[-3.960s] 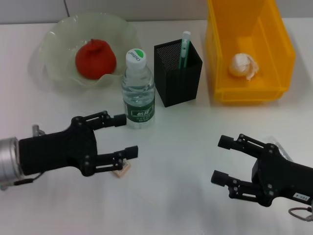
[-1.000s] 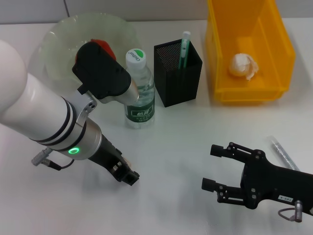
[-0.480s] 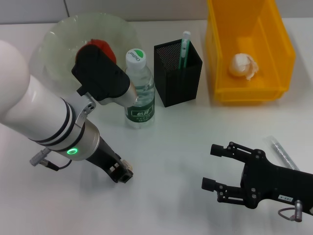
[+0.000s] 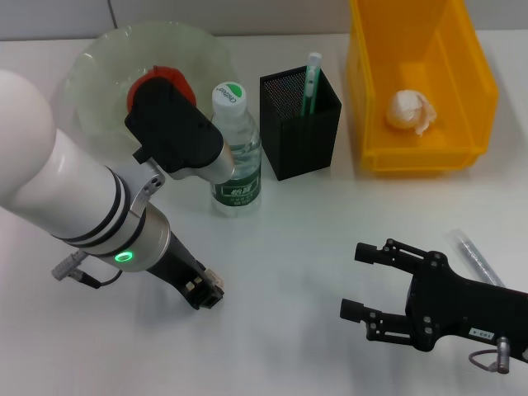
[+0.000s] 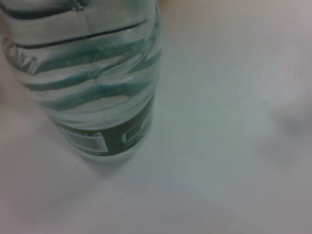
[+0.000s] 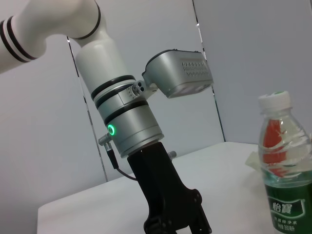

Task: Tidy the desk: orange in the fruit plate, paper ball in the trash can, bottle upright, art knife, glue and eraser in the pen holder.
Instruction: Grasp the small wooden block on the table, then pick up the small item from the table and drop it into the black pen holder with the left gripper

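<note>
Table tidy, mostly done: eraser being taken.
Plate (image 4: 95, 74) holding orange (image 4: 157, 80); bin (image 4: 417, 82) holding paper ball (image 4: 408, 110); bottle (image 4: 233, 148) standing upright; holder (image 4: 299, 124) awaiting eraser (image 4: 213, 277), which left pincer (image 4: 206, 294) is pressing at on the table, grip unclear. Right pincer (image 4: 360, 280) is waiting wide apart.

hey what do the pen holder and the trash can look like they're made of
The pen holder looks like black metal mesh with a matte finish: fine perforations show across its walls. The trash can looks like bright yellow moulded plastic, smooth and slightly glossy, with thick one-piece walls and a lipped front edge.
</note>
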`<state>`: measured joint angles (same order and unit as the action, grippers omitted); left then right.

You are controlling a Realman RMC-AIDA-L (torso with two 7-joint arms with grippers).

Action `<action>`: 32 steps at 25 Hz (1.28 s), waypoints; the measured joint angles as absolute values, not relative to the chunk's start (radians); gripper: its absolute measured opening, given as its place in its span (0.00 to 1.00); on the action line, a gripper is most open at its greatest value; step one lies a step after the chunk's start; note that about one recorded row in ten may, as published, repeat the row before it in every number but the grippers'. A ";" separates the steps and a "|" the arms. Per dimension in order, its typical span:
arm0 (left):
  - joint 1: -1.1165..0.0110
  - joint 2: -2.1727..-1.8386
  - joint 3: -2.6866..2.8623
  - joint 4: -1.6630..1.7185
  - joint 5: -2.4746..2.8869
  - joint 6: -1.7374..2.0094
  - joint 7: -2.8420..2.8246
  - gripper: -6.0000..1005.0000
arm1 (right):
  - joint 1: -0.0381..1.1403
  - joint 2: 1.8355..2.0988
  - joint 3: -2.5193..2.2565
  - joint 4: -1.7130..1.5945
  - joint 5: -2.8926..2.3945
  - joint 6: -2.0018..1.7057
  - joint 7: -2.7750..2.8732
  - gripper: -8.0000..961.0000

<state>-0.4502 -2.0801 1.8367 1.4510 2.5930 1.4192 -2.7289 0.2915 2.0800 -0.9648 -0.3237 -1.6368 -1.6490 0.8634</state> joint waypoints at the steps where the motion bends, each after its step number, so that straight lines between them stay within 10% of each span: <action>1: -0.451 -2.080 1.837 1.451 2.593 1.420 -2.729 0.43 | 0.291 2.080 -0.965 -0.324 -1.637 -1.649 0.863 0.85; 32: -0.456 -2.080 1.840 1.480 2.586 1.428 -2.726 0.28 | 0.293 2.080 -0.962 -0.324 -1.635 -1.635 0.864 0.85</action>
